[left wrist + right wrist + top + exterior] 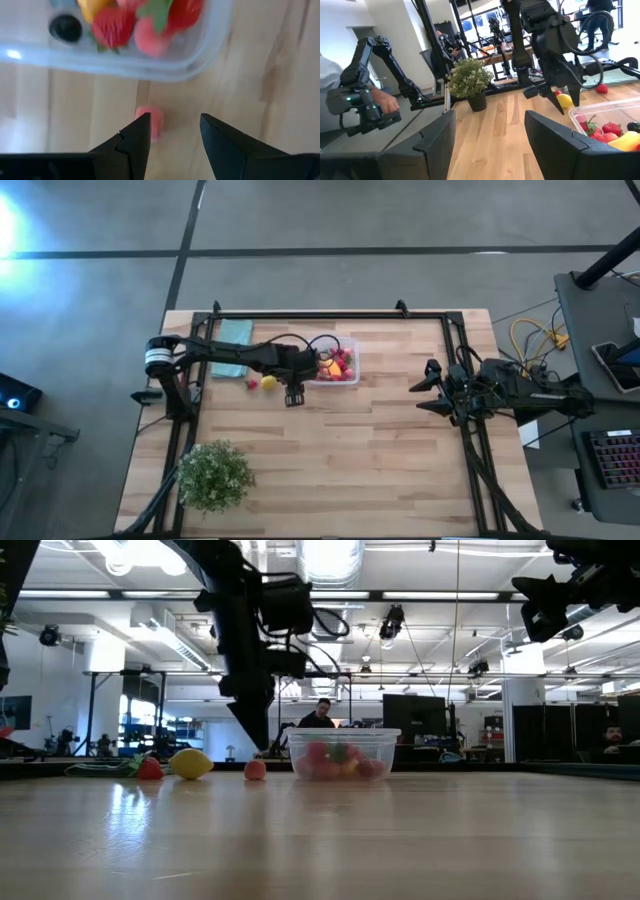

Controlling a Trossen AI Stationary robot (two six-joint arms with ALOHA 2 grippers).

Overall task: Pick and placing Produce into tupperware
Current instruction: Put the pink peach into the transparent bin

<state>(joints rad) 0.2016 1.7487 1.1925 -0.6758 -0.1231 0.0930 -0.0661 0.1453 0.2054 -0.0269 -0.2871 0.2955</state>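
Dark left claw, fingers apart, points down at a pink berry on the wooden tabletop, just outside the clear tupperware holding red fruit. Lemon lies left. Right claw open, far right.

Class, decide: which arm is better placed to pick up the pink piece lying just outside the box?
Left. Its open gripper hangs just above the pink piece beside the box; the right gripper waits far off.
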